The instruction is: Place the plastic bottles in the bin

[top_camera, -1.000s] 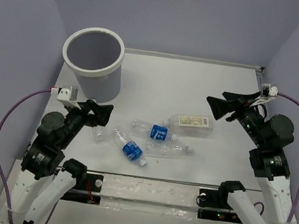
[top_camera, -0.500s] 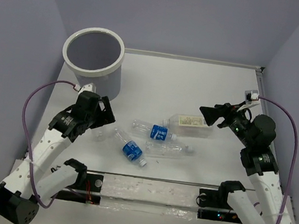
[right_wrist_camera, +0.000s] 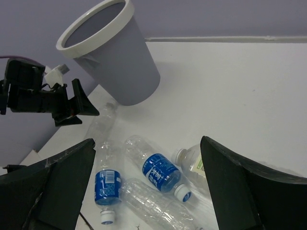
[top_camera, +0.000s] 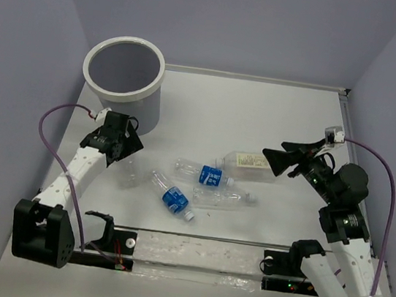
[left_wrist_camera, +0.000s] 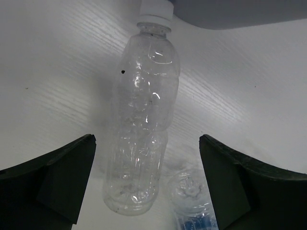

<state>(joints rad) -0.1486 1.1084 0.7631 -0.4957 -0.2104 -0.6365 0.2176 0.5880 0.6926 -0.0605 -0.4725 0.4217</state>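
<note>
Several clear plastic bottles lie on the white table. A plain bottle (top_camera: 129, 176) lies at the left, and it fills the left wrist view (left_wrist_camera: 144, 120) with its white cap toward the bin. There are two blue-label bottles (top_camera: 171, 195) (top_camera: 205, 173), a second plain one (top_camera: 226, 199) and a squarer beige-label bottle (top_camera: 253, 163). The grey bin (top_camera: 122, 82) with a white rim stands at the back left. My left gripper (top_camera: 119, 148) is open and points down just above the plain bottle (left_wrist_camera: 147, 139). My right gripper (top_camera: 274, 159) is open and empty, in the air by the beige-label bottle.
The right wrist view shows the bin (right_wrist_camera: 112, 57), my left gripper (right_wrist_camera: 72, 108) and the bottles below, the blue-label ones (right_wrist_camera: 108, 184) (right_wrist_camera: 160, 170) among them. Purple walls close the table at the back and sides. A rail (top_camera: 191, 251) runs along the near edge.
My left arm has reached forward and tipped its open gripper down over the plain bottle. My right gripper has dropped lower toward the beige-label bottle. The bottles have not moved.
</note>
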